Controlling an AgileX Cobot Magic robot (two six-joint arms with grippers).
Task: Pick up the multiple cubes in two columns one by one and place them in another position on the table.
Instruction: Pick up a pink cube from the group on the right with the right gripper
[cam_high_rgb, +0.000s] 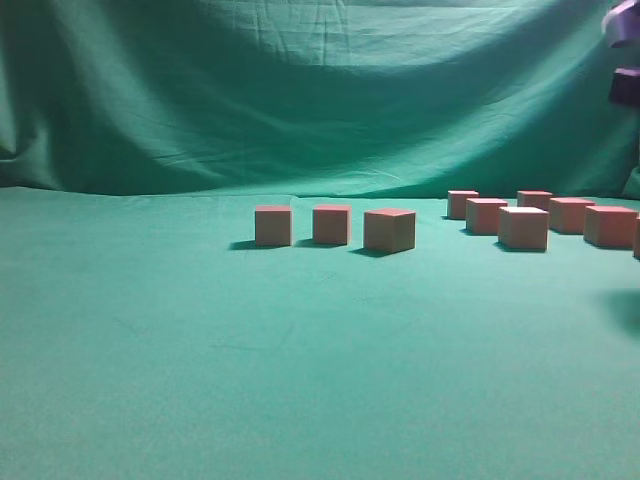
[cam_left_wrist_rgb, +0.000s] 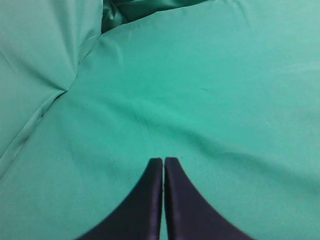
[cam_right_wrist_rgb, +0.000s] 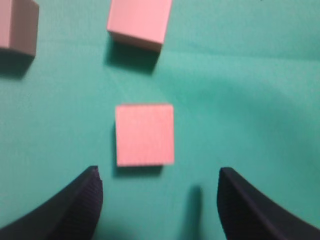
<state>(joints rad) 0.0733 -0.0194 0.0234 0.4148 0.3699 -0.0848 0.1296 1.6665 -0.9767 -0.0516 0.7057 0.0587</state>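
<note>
Overhead, the right gripper (cam_right_wrist_rgb: 157, 200) hangs with jaws spread wide and empty, one cube (cam_right_wrist_rgb: 145, 134) lying on the table (cam_right_wrist_rgb: 260, 100) just ahead of its fingertips; two more cubes sit beyond. Nothing stands between jaws and cube. The left gripper (cam_left_wrist_rgb: 163, 165) has its fingers pressed together over bare cloth. Exterior count: three cubes (cam_high_rgb: 331, 226) in a row mid-table, at least six in two columns (cam_high_rgb: 540, 216) at right. Wrinkled teal-green cloth covers the table; a draped green backdrop (cam_high_rgb: 300, 90) hangs behind.
</note>
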